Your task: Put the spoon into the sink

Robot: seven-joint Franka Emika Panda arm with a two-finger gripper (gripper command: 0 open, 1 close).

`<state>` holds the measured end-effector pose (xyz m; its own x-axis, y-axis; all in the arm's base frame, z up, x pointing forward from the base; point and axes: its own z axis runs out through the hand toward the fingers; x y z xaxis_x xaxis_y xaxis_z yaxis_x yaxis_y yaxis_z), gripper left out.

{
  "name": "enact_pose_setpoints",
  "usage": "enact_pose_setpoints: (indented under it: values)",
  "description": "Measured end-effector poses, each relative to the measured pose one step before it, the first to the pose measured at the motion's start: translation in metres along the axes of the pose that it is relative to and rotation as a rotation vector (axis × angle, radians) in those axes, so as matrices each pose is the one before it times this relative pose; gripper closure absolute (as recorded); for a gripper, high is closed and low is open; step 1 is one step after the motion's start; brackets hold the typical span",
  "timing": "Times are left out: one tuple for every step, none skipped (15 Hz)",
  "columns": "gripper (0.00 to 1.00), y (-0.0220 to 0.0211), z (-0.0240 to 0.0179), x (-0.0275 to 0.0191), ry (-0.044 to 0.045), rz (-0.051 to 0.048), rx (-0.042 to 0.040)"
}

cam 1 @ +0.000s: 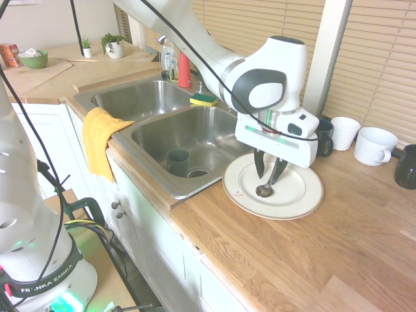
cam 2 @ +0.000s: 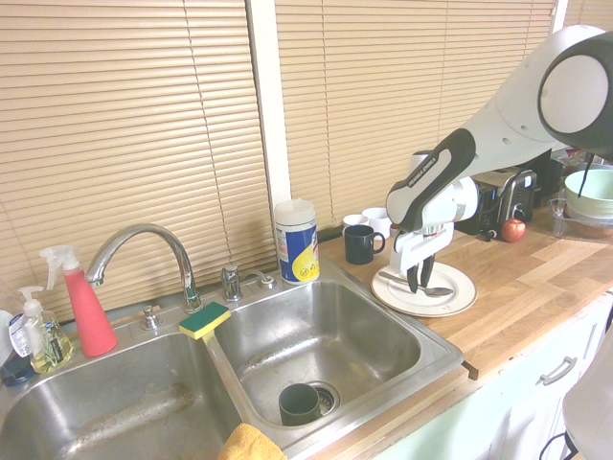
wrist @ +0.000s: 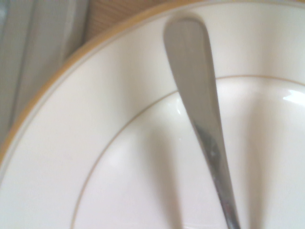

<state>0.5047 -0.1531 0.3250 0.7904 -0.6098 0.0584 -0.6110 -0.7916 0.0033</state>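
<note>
Arm reaches in above the counter [cam 1: 338, 247], elbow high, wrist bent so the gripper [cam 1: 268, 175] points down over the white plate [cam 1: 296, 195]. Two dark fingertips [cam 2: 413, 284] low above the plate, spread with a gap between them; in the second exterior view the gap looks narrow. Spoon [cam 1: 264, 190] lies on the plate, beside the sink [cam 1: 201, 140]. Bowl end points toward the cabinet-front side of the counter, handle back toward the blinds [cam 2: 364, 115]. Long axis runs slantwise across the plate; in the wrist view the broad handle end reaches over the rim band. Contact between fingers and spoon: cannot tell.
</note>
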Motion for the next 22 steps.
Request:
enact_pose_setpoints:
  values:
    - [1.0, -0.00034, 0.0001, 0.00145, 0.00055, 0.00141, 0.00096]
    - [1.0, -0.00059, 0.00003, 0.00082, 0.0, 0.00114, 0.0019]
    - [1.0, -0.00027, -0.0002, 0.00043, -0.00019, 0.00182, 0.00232]
    - [1.0, 0.00034, 0.00009, 0.00024, -0.00064, 0.0021, 0.00146]
    - [1.0, 0.00047, -0.00001, 0.00027, -0.00069, 0.00254, 0.00194]
    - [1.0, 0.00059, -0.00022, 0.00041, -0.0003, 0.00249, 0.0022]
    - [1.0, 0.00044, -0.00018, 0.00036, -0.0001, 0.002, 0.00164]
    - [1.0, 0.00078, -0.00016, 0.00046, -0.00025, 0.0014, 0.00165]
    - [1.0, 0.00024, 0.00001, 0.00029, -0.00037, 0.00096, 0.0013]
    - [1.0, -0.00016, -0.00002, 0.00024, 0.00021, -0.00002, 0.00017]
    - [1.0, -0.00025, 0.0, 0.00041, 0.00024, 0.00031, 0.0004]
    - [1.0, -0.00033, -0.00003, 0.00059, 0.00023, 0.00096, 0.00099]
    - [1.0, -0.00027, -0.00028, 0.00061, 0.00002, 0.00204, 0.00221]
    - [1.0, 0.00019, -0.00023, 0.00046, -0.00057, 0.00313, 0.00333]
    - [1.0, 0.00091, -0.00017, 0.00044, -0.00075, 0.00294, 0.00296]
    - [1.0, 0.00092, -0.00122, 0.00065, 0.00105, 0.00094, 0.00447]
    - [1.0, 0.00053, -0.00418, 0.00076, 0.00657, -0.00252, 0.00564]
    - [1.0, -0.0004, -0.00809, 0.0004, 0.01357, -0.00226, 0.00792]
    - [1.0, -0.00146, -0.01165, -0.00026, 0.01686, -0.00346, 0.0097]
    - [1.0, -0.00315, -0.01347, -0.00162, 0.01746, -0.008, 0.01018]
    - [1.0, -0.00461, -0.01222, -0.00378, 0.01587, -0.0155, 0.00657]
    - [1.0, -0.00692, -0.00939, -0.00654, 0.01203, -0.02028, -0.00022]
